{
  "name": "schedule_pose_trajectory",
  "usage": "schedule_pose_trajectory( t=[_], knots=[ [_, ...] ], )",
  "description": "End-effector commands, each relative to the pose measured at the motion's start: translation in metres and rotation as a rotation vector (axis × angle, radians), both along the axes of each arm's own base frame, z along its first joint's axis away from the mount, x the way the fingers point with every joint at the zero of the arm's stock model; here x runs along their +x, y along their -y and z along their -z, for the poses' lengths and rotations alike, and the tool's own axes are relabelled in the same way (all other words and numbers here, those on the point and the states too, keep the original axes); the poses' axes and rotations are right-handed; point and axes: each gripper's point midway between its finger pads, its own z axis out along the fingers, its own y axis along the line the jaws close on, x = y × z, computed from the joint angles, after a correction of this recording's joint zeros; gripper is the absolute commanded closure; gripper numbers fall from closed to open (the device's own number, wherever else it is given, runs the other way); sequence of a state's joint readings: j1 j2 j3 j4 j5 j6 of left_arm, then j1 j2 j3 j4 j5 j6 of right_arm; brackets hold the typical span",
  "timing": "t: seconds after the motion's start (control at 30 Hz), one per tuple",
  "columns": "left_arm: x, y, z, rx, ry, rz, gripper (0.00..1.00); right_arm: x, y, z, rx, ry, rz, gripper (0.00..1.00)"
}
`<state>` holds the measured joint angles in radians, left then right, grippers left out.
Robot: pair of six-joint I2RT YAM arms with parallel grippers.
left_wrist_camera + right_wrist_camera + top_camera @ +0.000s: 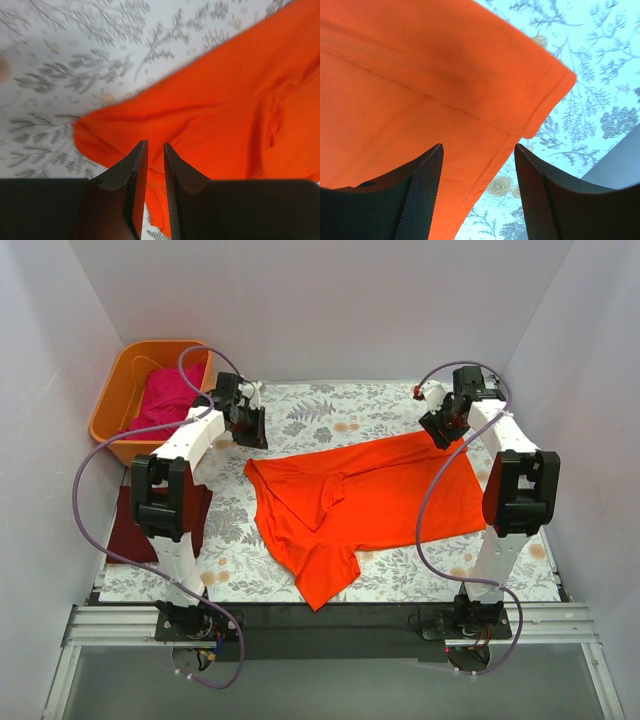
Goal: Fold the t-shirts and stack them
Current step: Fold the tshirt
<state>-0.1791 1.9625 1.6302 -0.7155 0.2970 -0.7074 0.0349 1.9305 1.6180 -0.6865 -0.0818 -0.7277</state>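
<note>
Orange-red t-shirt (420,75) beneath right pincer (478,146), jaws wide apart, empty.

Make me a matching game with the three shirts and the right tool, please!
Things:
1. orange-red t-shirt
2. pink t-shirt
3. maroon t-shirt
4. right tool

Places or states:
A. inside the orange tub
B. open
C. spread across the middle of the table
D. at the table's left edge

Pairs: 1-C, 2-A, 3-D, 4-B

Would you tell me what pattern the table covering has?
White table covering with grey leaves and orange flowers; clearest in top external view.
</note>
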Motion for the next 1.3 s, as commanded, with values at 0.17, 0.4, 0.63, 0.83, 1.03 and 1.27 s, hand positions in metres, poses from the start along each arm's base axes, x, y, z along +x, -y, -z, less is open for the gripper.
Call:
schedule_pose_trajectory(
  t=[0.17,0.4,0.63,0.83,1.03,1.27],
  knots=[
    [-0.049,-0.005,0.062,0.108,-0.19,-0.065,0.81,-0.019,0.01,0.027,-0.031,-0.1,-0.02,0.35],
    [-0.005,-0.05,0.092,0.241,-0.193,-0.16,0.83,-0.024,0.013,0.043,-0.038,-0.143,-0.022,0.35],
    [0.07,-0.055,0.106,0.269,-0.123,-0.132,0.84,-0.006,0.014,0.072,-0.041,-0.186,0.001,0.36],
    [0.114,-0.048,0.088,0.237,0.02,-0.081,0.8,0.024,0.021,0.094,-0.069,-0.189,0.053,0.36],
    [0.125,-0.029,0.009,0.102,0.181,0.003,0.69,0.04,0.008,0.043,0.003,-0.076,0.038,0.34],
    [0.05,0.0,-0.09,-0.043,0.301,0.28,0.35,-0.035,-0.013,-0.02,0.08,-0.078,-0.127,0.23]
  ],
)
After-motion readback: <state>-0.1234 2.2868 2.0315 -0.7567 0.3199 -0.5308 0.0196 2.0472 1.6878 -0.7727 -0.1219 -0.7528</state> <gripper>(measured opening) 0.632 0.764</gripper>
